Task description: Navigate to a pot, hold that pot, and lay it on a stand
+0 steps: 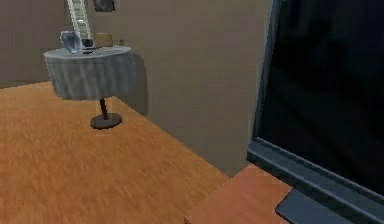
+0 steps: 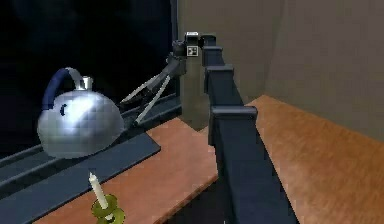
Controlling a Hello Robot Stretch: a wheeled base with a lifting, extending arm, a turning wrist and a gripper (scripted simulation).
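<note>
**Pot reached; grasp unconfirmed; placing not yet done**

Item 1. Candle, pale, upright in a green holder, at the arm side view's bottom edge. The holder is cut off below.

Item 2. Wooden top, reddish, carrying the candle and a dark base strip. Its corner shows again at the forward view's lower right.

Item 3. Arm, a dark square bar running up from the bottom edge to its white markers.

Item 4. Pot, silvery and rounded, with a blue handle and a small knob, kettle-like in shape. It lies over the base strip at the foot of the dark screen. Whether its underside rests on the strip or hangs just clear of it cannot be made out.

Item 5. Gripper, its thin fingers slanting down to the pot's side. Contact cannot be judged, and whether it holds anything cannot be told.

Item 6. Round table, cloth-draped on a single pedestal, well apart across the wooden floor in the forward view. Small things on its top are too indistinct to name.

Status, as judged: the drive to the pot looks complete and the grasp is the step in hand. Carrying and laying the pot on a stand remain, and the round table seems the likely stand.
</note>
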